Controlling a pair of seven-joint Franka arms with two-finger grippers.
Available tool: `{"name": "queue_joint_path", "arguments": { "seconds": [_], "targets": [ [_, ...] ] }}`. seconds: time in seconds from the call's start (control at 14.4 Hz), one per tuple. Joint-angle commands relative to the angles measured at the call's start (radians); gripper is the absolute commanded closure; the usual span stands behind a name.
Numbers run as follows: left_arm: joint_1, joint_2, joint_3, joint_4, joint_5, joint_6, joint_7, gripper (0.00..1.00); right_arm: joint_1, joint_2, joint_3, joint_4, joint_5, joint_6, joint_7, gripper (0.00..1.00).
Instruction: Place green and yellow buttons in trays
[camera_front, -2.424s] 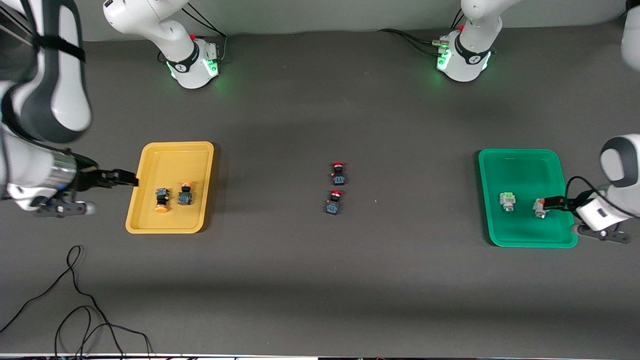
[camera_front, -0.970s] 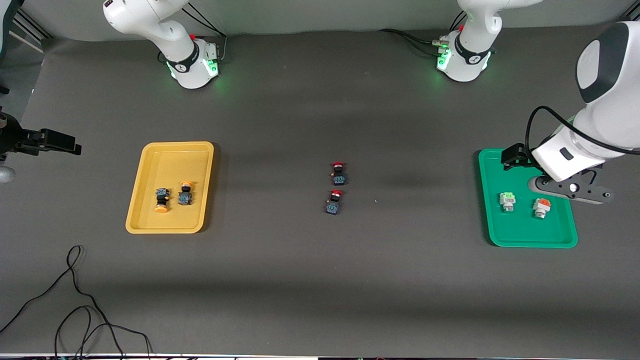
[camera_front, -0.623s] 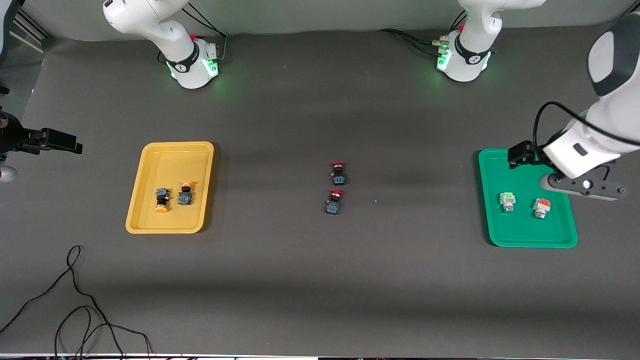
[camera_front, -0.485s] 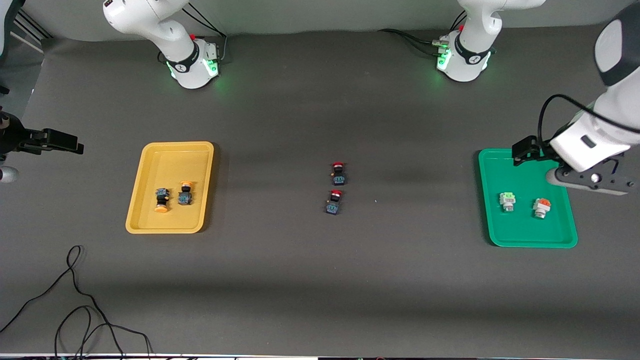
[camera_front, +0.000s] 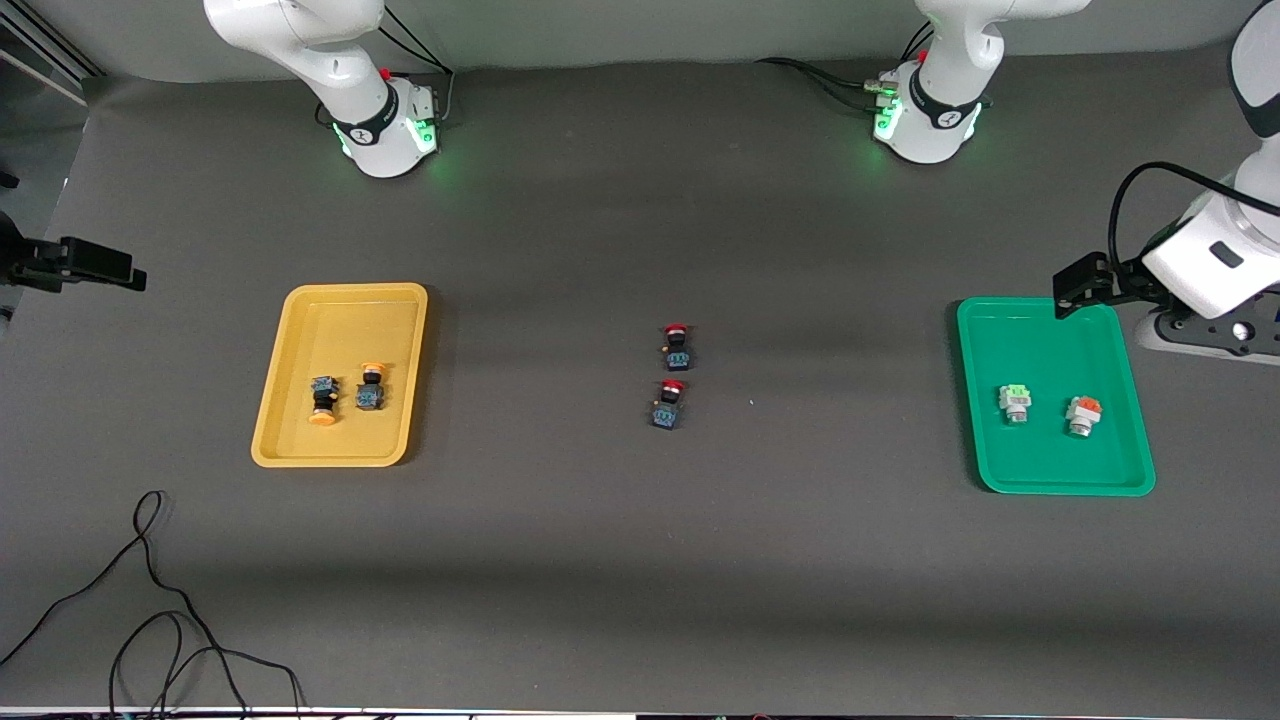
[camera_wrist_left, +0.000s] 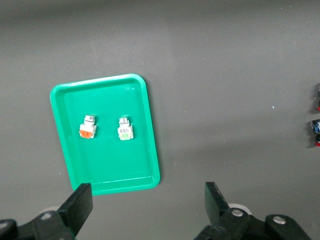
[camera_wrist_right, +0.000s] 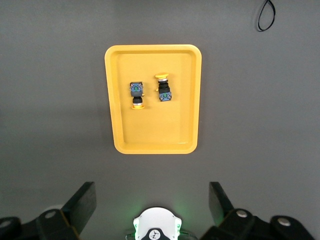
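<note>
Yellow-capped buttons, two of them, lie in the yellow tray, side by side. The green tray at the left arm's end of the table holds two pale grey buttons, one green-tipped and one orange-tipped. So the job looks done.

What could go wrong now? Not much, I think. Two red-capped buttons sit on the bare table between the trays (they are not part of the job). If an arm swung low across the middle, it could knock them or bump a tray and spill what is inside. A second grab at a tray could also pull a button back out.

The left gripper hangs high in the air over the corner of the green tray nearest its base. Its fingers are spread wide and hold nothing. The right gripper is up high too, past the yellow tray at the right arm's end of the table, fingers wide apart and empty. Both arms are still slowly drawing back from the trays.
</note>
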Motion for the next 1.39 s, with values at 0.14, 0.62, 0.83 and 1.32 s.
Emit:
{"name": "queue_joint_path", "arguments": {
  "seconds": [0.14,0.62,0.83,1.32],
  "targets": [
    [0.011,-0.026,-0.007,-0.016,-0.011,0.031,-0.089,0.00,-0.065,-0.261,0.105,-0.367,-0.045,0.231,0.032,0.00],
    [0.009,-0.024,-0.004,-0.011,-0.002,0.028,-0.115,0.00,-0.024,-0.205,0.096,-0.316,-0.053,0.202,0.037,0.00],
    [0.009,-0.023,-0.004,-0.011,-0.002,0.029,-0.115,0.00,-0.024,-0.205,0.096,-0.316,-0.055,0.202,0.037,0.00],
    [0.011,-0.020,0.004,-0.010,0.000,0.034,-0.114,0.00,-0.024,-0.206,0.096,-0.318,-0.055,0.190,0.035,0.00]
  ]
}}
